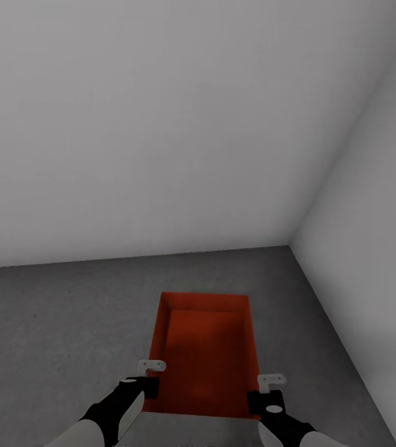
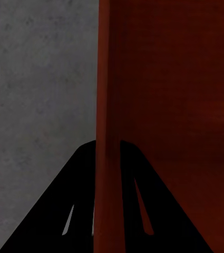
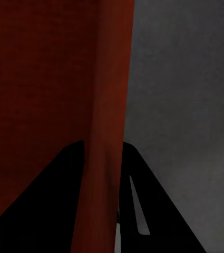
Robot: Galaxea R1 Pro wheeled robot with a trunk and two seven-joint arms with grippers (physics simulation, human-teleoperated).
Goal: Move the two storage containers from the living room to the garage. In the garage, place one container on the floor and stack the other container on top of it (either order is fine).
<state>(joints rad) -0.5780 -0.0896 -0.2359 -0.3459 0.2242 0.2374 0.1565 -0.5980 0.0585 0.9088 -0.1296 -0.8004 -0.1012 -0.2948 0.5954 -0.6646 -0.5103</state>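
The storage container (image 1: pixel 205 354) lies in front of the robot over the garage floor (image 1: pixel 49 323), its long side running away toward the rear wall (image 1: pixel 161 124), with floor between the two. A side wall (image 1: pixel 378 248) stands to the right and meets the rear wall at a corner beyond the container's far right end. The left gripper (image 1: pixel 148 386) is at the container's near left wall, the right gripper (image 1: pixel 261 400) at its near right wall. In each wrist view, that wall stands between the two fingers (image 2: pixel 64 211) (image 3: pixel 143 211), one inside, one outside.
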